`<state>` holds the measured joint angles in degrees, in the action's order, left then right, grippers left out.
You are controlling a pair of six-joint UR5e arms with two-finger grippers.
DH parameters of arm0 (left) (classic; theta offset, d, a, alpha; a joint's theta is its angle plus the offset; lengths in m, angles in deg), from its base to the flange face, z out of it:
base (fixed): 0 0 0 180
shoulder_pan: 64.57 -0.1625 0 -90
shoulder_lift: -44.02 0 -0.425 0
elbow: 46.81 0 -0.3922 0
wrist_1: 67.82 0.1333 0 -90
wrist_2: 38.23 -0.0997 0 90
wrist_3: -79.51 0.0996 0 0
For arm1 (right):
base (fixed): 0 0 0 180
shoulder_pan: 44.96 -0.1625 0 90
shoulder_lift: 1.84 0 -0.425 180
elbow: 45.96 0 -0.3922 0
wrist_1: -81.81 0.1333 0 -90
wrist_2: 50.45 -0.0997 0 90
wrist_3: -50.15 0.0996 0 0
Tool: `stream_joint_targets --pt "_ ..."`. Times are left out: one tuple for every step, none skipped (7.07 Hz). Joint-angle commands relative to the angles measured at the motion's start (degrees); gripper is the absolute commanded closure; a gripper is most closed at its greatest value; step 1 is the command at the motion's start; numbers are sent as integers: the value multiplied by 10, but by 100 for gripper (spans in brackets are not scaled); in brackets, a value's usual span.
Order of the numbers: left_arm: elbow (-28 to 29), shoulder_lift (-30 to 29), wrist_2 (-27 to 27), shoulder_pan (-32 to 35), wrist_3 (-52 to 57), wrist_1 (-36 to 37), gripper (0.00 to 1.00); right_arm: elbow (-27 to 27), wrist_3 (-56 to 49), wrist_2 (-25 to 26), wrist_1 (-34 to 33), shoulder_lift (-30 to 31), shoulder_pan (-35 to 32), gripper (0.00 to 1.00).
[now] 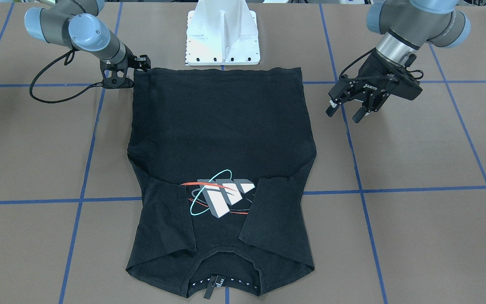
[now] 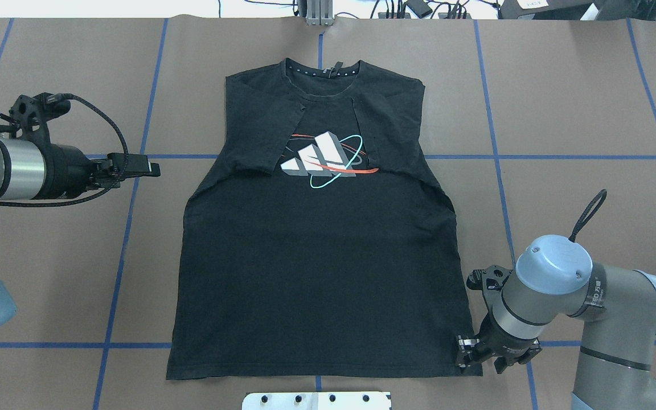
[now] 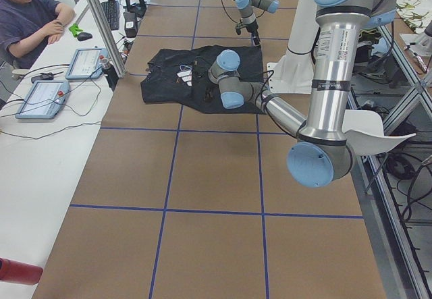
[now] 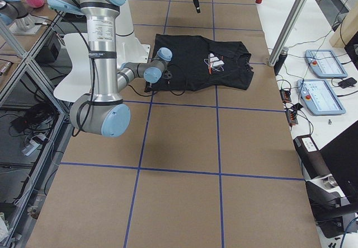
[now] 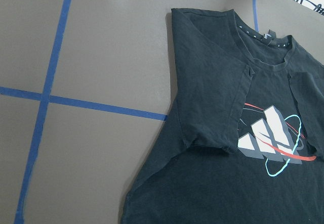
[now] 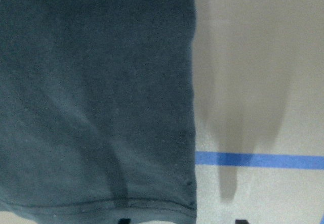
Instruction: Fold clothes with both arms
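Observation:
The black T-shirt [image 2: 316, 267] lies flat on the brown table, chest graphic [image 2: 328, 159] up and collar on the far side. Both sleeves are folded in over the chest. It also shows in the front view [image 1: 222, 126] and the left wrist view [image 5: 228, 133]. My right gripper [image 2: 467, 357] is low at the hem's right corner [image 1: 137, 67]. In its wrist view the jaws are open, with one fingertip [image 6: 124, 220] over the cloth and the other over bare table. My left gripper [image 1: 344, 113] is open and empty, hovering off the shirt's left side [image 2: 154, 169].
The white pedestal mount [image 1: 222, 38] stands just behind the hem. Blue tape lines [image 2: 134, 228] cross the brown table. In the left exterior view an operator [image 3: 27, 15] sits at a side bench with tablets [image 3: 42, 98].

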<state>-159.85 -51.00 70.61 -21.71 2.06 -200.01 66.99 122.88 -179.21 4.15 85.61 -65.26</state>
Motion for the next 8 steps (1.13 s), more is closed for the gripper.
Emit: stream_joint_targets --pt "0 0 -2 0 0 0 0 -10 1 1 0 -1 -2 32" --pt "0 1 -2 0 0 0 0 -13 1 0 0 -3 -3 33" --pt "0 1 -2 -1 0 0 0 -14 1 0 0 -4 -3 35" --pt "0 1 -2 0 -1 1 0 -12 1 -3 0 -6 -6 40" --pt "0 1 -2 0 -1 0 0 -13 1 -3 0 -6 -6 43" --pt "0 1 -2 0 -1 1 0 -14 1 -3 0 -6 -6 47" --pt "0 2 -2 0 0 0 0 -15 1 -3 0 -6 -5 49" --pt "0 1 -2 0 -1 0 0 -15 1 -3 0 -6 -5 49"
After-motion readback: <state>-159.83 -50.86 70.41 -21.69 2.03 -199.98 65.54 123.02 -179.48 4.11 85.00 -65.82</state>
